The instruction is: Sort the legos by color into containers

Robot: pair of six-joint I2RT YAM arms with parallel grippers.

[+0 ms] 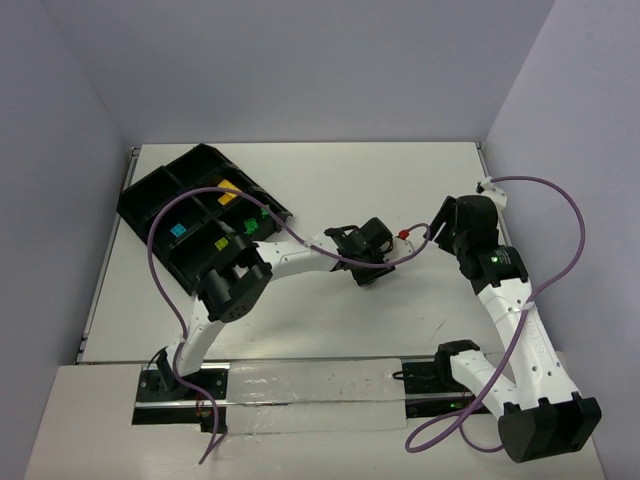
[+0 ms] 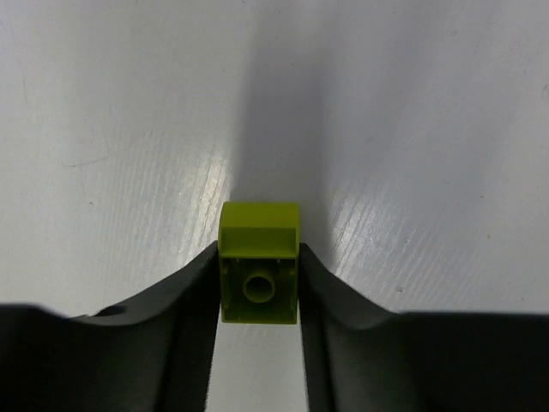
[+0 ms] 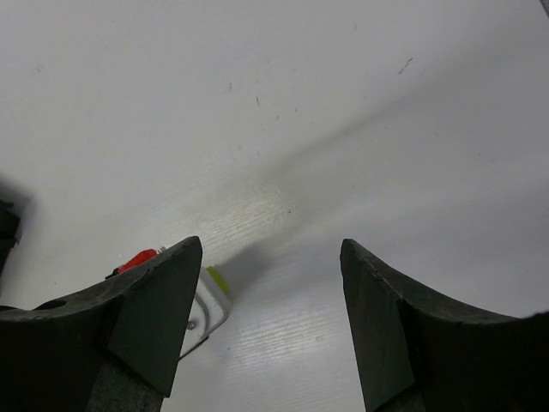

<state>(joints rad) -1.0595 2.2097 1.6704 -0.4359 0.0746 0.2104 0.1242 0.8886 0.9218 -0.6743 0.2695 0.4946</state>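
The left pincer [image 2: 258, 249] is shut narrow on one lime green brick [image 2: 259, 275]. The brick sits right between the two dark fingers [image 2: 171, 343], near their tips, and touches both. It stands straight, not tipped. A small round ring shows on the side of the brick that faces the wrist camera. I cannot tell if the brick rests on the white bench [image 2: 129, 103] or is lifted a little off it.

The right pincer [image 3: 270, 257] is wide, and mostly bench shows between its fingers. Just beside the tip of one finger, on the inner side, is a small white part [image 3: 206, 313] with a lime edge, and a red bit shows on the outer side. I cannot tell what it is.

From above, the two pincers are near each other in the middle of the bench, the left one to the left of the right one. The black tray [image 1: 150, 195] lies well apart from the left pincer, off to its left and farther back. Part of the left arm covers its near corner. In the tray, a yellow brick [image 1: 228, 198], a cyan brick [image 1: 180, 229] and a dark green brick [image 1: 249, 224] each lie in their own box. They are too small to read anything on them.
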